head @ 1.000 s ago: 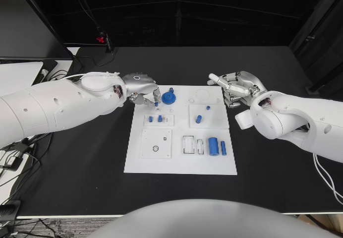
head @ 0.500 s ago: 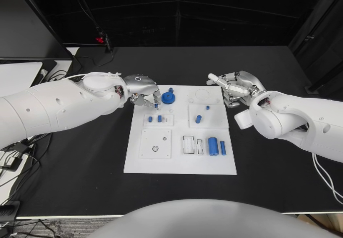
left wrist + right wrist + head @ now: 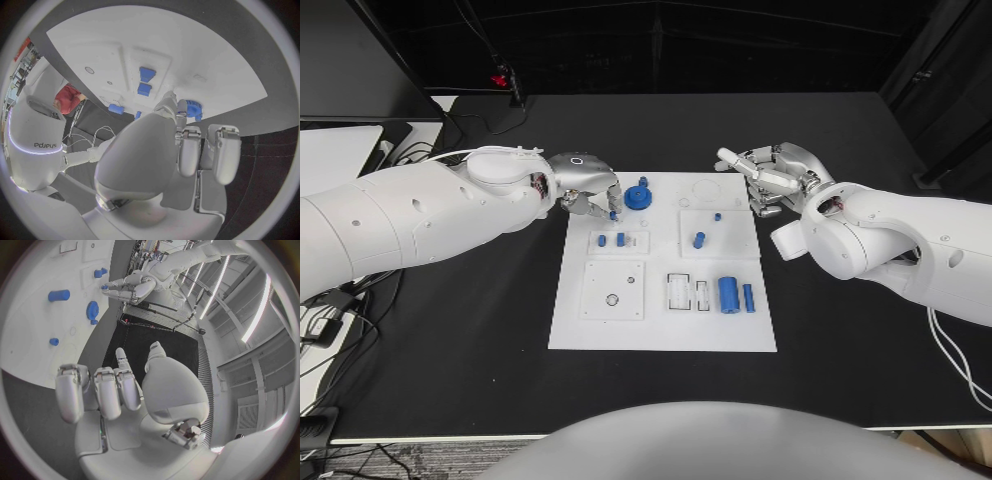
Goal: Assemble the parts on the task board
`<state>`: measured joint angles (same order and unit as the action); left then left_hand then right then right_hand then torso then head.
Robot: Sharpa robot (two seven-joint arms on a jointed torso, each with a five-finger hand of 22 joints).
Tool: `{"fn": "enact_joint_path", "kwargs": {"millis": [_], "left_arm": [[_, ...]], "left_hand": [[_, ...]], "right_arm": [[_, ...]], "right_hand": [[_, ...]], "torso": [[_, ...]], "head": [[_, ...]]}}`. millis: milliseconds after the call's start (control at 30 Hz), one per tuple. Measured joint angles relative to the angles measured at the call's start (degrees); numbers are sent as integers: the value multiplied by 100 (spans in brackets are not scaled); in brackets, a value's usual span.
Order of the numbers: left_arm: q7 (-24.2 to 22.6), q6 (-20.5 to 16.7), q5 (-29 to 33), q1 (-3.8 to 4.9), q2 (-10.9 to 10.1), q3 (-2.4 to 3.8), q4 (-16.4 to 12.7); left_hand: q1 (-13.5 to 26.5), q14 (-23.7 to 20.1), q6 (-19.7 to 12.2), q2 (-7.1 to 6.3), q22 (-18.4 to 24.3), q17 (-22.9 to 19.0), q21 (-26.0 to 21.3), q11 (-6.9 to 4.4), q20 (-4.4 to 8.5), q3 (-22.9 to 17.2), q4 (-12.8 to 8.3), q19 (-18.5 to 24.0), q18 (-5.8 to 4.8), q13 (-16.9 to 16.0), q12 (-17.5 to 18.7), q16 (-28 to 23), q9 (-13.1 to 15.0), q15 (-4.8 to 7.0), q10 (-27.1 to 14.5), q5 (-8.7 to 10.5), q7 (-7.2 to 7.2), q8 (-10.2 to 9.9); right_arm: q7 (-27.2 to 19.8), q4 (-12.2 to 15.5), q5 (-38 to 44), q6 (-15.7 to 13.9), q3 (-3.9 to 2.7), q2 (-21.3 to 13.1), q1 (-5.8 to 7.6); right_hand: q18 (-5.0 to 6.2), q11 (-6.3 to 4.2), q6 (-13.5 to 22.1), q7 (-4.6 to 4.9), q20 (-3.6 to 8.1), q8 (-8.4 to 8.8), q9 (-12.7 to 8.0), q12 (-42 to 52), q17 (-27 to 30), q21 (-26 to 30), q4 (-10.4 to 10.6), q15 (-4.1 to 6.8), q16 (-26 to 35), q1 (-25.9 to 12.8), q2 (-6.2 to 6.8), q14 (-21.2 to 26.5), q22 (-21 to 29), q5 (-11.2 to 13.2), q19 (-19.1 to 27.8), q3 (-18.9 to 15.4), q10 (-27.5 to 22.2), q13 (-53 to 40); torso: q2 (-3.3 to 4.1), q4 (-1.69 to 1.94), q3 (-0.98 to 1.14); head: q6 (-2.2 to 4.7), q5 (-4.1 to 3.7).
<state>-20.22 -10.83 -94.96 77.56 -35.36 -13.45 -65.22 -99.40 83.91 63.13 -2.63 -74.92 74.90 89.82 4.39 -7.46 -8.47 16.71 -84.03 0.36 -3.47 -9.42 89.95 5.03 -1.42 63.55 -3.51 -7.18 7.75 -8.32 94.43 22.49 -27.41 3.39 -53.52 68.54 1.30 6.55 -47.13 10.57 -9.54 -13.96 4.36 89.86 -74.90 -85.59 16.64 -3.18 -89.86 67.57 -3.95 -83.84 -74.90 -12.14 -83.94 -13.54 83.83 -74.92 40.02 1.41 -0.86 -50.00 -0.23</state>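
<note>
The left robot hand (image 3: pixel 589 186) was at the far left corner of the task board (image 3: pixel 664 330), its fingers bent down toward the board beside the blue gear (image 3: pixel 639 195). From the head view it was hard to tell whether the fingertips pinched anything; a small blue bit showed at them, but the hand covered most of it. The left wrist view showed more: one finger (image 3: pixel 167 106) reached to the board beside the toothed blue gear (image 3: pixel 194 109), while the other fingers were curled in, so I cannot tell if it held a part.

The right robot hand (image 3: pixel 769 176) stood at the far right corner of the board, over the black bench (image 3: pixel 877 330). In the right wrist view its fingers (image 3: pixel 106 390) were curled inward together and nothing was in them.

The board was a flat white plate with raised white plates on top. On it lay small blue parts: two short pegs (image 3: pixel 610 240), one peg (image 3: pixel 698 240), and a thick cylinder (image 3: pixel 728 294) beside a thinner rod (image 3: pixel 749 296). The right wrist view also showed the gear (image 3: pixel 92 309) and a cylinder (image 3: pixel 59 295), which looked smooth and matte.
</note>
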Motion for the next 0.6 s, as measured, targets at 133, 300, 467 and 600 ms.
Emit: {"fn": "enact_joint_path", "kwargs": {"millis": [133, 300, 467, 600], "left_arm": [[-4, 25, 0, -5, 26, 0, 51], [-11, 63, 0, -19, 73, 0, 89], [-18, 74, 1, -20, 97, 2, 112], [-22, 80, 1, -23, 101, 3, 128]], "left_hand": [[0, 0, 0, 0, 0, 0, 0, 0, 0, 0, 0, 0, 0, 0, 0, 0, 0, 0, 0, 0, 0, -10], [0, 0, -8, 0, 0, 0, 0, 0, 0, 0, 0, 0, 0, 0, 0, 0, 0, 0, 0, 0, 8, -10], [0, 0, -9, 0, 0, 0, 0, 0, 0, 0, 0, 0, 0, 0, 0, 0, 0, 0, 0, 0, 8, -11], [-1, 0, -9, 0, 1, 0, 0, 0, 0, 0, 0, 0, 0, 0, 0, 0, -1, 0, 0, 0, 8, -11]], "right_arm": [[0, 2, 0, 0, 0, -4, 0], [0, 4, 0, 0, 0, -3, 0], [0, 4, 0, 0, 0, -1, 0], [0, 4, 0, 0, 0, -2, 0]], "right_hand": [[0, 0, 0, 0, 0, 0, 0, 0, 0, 0, 0, 0, 0, 22, -22, 0, 0, 0, 0, 0, 0, 0], [0, 0, 0, 0, 0, 0, 0, 0, 0, 0, 0, 0, 0, 22, -22, 0, 0, 0, 0, 0, 0, 0], [1, 0, 0, 0, 0, 0, 0, 0, 0, 0, 0, 0, 0, 22, -22, 0, 0, 0, 0, 0, 0, 0], [0, 0, 0, 0, 0, 0, 0, 0, 0, 0, 0, 0, 0, 22, -22, 0, 0, 0, 0, 0, 0, 0]], "torso": [[0, 0, 2], [0, 0, 3], [0, 0, 2], [-1, 0, 2]], "head": [[0, -1], [0, -1], [0, -2], [0, -7]]}}
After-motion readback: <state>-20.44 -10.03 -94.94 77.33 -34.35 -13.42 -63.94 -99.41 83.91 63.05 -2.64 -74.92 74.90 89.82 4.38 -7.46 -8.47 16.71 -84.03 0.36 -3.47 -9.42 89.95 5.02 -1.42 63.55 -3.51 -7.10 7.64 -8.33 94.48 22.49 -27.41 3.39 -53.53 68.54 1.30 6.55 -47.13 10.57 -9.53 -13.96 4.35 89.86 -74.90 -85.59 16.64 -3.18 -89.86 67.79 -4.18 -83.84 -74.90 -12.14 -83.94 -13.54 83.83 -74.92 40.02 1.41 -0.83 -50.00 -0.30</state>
